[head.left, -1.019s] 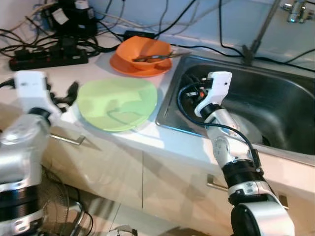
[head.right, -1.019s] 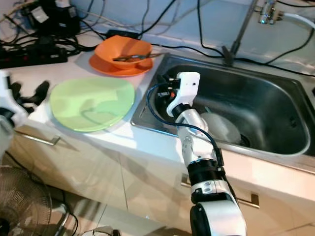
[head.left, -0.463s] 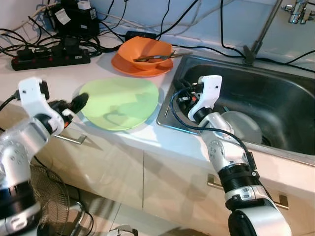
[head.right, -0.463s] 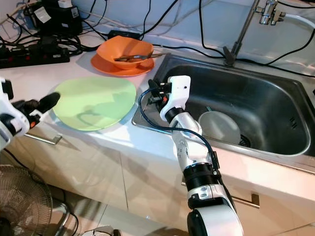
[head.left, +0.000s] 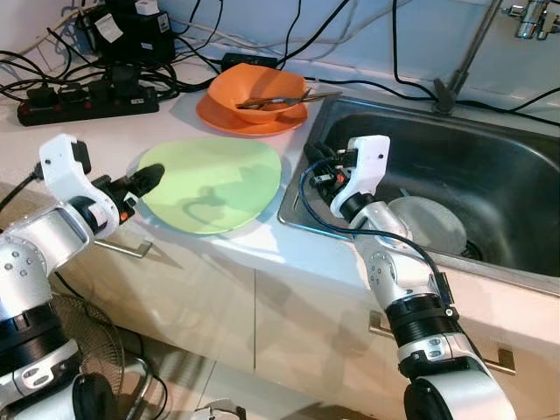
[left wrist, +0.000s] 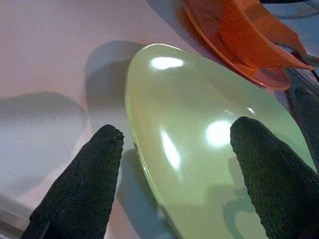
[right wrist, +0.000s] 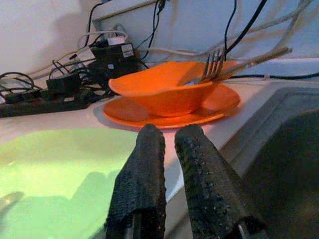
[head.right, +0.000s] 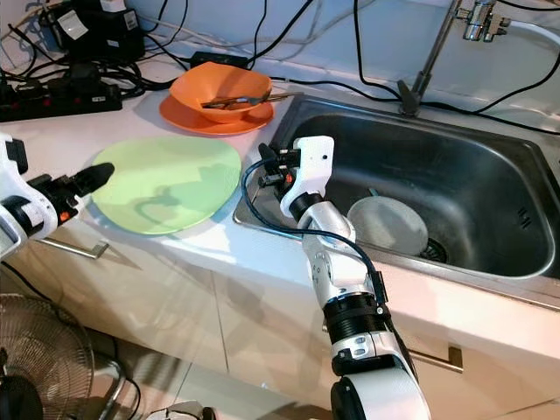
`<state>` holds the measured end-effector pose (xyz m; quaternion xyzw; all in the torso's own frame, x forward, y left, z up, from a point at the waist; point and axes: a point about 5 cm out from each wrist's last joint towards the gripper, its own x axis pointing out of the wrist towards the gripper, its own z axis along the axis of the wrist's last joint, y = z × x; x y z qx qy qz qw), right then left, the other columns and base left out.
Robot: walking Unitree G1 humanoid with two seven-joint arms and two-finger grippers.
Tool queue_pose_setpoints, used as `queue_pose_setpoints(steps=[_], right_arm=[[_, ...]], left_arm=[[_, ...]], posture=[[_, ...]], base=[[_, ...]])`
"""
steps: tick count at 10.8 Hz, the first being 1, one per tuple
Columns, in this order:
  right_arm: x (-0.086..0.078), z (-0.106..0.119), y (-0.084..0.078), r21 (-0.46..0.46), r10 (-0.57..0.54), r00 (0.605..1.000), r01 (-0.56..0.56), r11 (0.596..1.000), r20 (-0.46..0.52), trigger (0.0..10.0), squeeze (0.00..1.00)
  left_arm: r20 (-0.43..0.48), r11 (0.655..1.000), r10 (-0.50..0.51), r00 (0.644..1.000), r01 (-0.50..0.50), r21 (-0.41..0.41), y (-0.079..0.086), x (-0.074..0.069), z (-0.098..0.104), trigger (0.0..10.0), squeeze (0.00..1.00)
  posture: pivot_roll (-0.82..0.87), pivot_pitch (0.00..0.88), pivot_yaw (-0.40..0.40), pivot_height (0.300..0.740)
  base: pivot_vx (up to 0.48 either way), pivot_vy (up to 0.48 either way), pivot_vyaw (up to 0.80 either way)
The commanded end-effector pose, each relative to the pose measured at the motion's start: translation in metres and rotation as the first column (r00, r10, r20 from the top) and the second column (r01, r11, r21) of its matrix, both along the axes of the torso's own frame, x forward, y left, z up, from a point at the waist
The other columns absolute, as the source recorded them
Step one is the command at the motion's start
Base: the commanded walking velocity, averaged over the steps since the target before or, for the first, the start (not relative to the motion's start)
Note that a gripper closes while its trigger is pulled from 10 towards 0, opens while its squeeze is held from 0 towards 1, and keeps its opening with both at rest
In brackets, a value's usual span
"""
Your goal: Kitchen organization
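Observation:
A pale green plate [head.left: 210, 182] lies flat on the white counter, left of the sink. My left gripper [head.left: 147, 177] is at the plate's left edge, open. In the left wrist view its fingers [left wrist: 79, 184] stand on either side of the plate's rim [left wrist: 164, 84], apart from it. Behind the plate, an orange bowl [head.left: 258, 92] holding a fork [right wrist: 214, 64] sits on an orange plate [right wrist: 164, 117]. My right gripper [head.left: 317, 166] hovers over the sink's left rim, shut on nothing, pointing toward the orange bowl. A white plate [head.left: 426, 224] lies in the sink basin.
A black power strip [head.left: 87, 103], adapters and many cables crowd the counter's back left. The steel sink [head.left: 490, 175] has a faucet pipe [head.left: 464, 61] behind it. Cabinet fronts with handles [head.left: 122, 248] lie below. A fan [head.right: 44, 350] stands on the floor at lower left.
My left arm swung in and its gripper came to the green plate's left edge. My right gripper moved slightly left at the sink's left rim, uncovering more of the white plate.

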<state>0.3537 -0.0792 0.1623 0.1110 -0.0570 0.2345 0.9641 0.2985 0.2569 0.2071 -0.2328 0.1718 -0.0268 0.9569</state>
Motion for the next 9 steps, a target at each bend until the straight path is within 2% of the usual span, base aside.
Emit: queue_pose_setpoints(steps=[1, 3, 7, 8, 9], right_arm=[[-0.001, 0.002, -0.002, -0.005, -0.005, 1.000, 0.005, 1.000, 0.005, 10.0, 0.00], [-0.001, 0.001, -0.002, -0.004, -0.007, 1.000, 0.007, 1.000, 0.002, 10.0, 0.00], [-0.002, 0.001, -0.002, -0.001, -0.011, 1.000, 0.011, 1.000, -0.003, 10.0, 0.00], [-0.001, 0.002, -0.003, 0.001, -0.015, 1.000, 0.015, 1.000, -0.001, 10.0, 0.00], [-0.001, 0.002, -0.003, 0.002, -0.017, 1.000, 0.017, 1.000, -0.001, 10.0, 0.00]], left_arm=[[-0.019, 1.000, 0.009, 1.000, -0.008, 0.005, 0.003, 0.000, 0.002, 10.0, 0.00], [-0.051, 1.000, 0.000, 0.999, 0.000, -0.015, -0.002, 0.001, -0.002, 10.0, 0.00], [-0.110, 0.992, -0.034, 0.993, 0.020, -0.125, -0.023, 0.006, -0.017, 10.0, 0.00], [-0.118, 0.982, -0.052, 0.992, 0.030, -0.184, -0.032, 0.010, -0.019, 10.0, 0.00], [-0.121, 0.977, -0.060, 0.991, 0.034, -0.209, -0.035, 0.012, -0.020, 10.0, 0.00]], posture=[[0.15, 0.029, -0.008, 0.740], [0.14, 0.028, -0.006, 0.740], [0.14, 0.032, 0.000, 0.740], [0.13, 0.033, 0.003, 0.740], [0.13, 0.034, 0.007, 0.740]], base=[[0.000, 0.000, 0.00], [0.000, 0.000, 0.00], [0.000, 0.000, 0.00], [0.000, 0.000, 0.00], [0.000, 0.000, 0.00]])
